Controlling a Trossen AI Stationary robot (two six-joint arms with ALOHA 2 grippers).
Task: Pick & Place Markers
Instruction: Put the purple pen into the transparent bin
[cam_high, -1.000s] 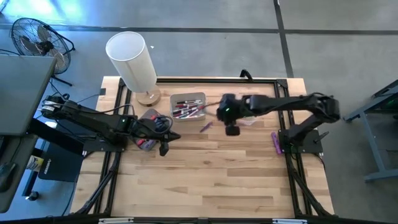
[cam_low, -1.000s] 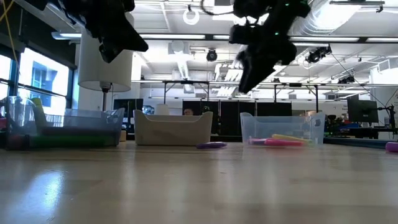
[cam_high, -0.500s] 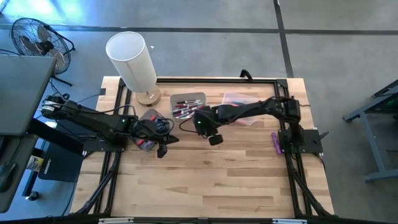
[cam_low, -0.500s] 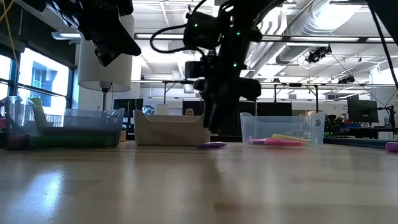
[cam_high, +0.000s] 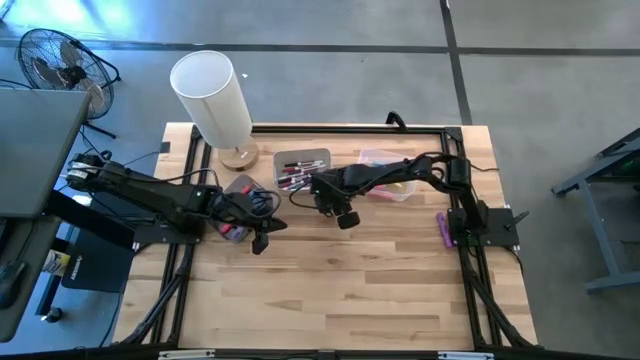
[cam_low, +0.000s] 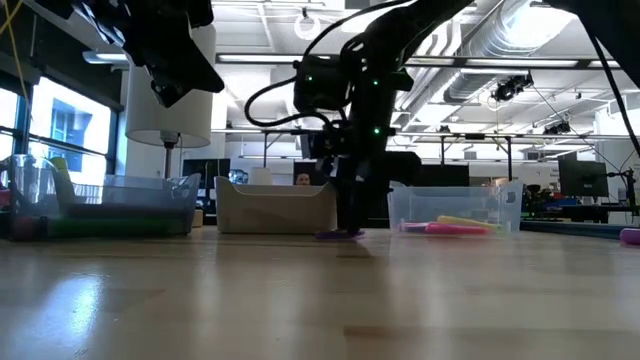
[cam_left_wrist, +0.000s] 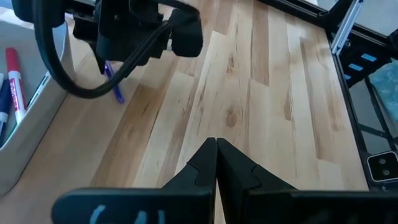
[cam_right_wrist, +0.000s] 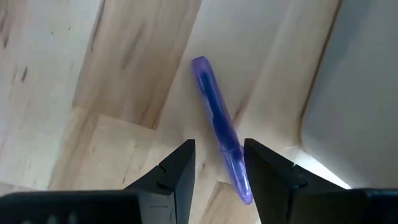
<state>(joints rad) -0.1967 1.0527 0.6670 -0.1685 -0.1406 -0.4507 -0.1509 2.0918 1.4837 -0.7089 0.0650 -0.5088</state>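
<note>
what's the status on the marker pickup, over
Right claw open, straddling the purple marker on the table beside the grey bin. Left claw shut, empty, waiting near the table's left edge. Nothing in the way.

The near half of the desk (cam_high: 330, 290) is bare wood, open from left edge to right edge. The far half is crowded: a lamp (cam_high: 212, 100) at the far left corner, a grey bin (cam_high: 300, 168) mid-far, a clear bin (cam_high: 385, 180) toward the far right. The right gripper (cam_right_wrist: 217, 163) straddles a purple marker (cam_right_wrist: 219, 127) beside the grey bin.
</note>
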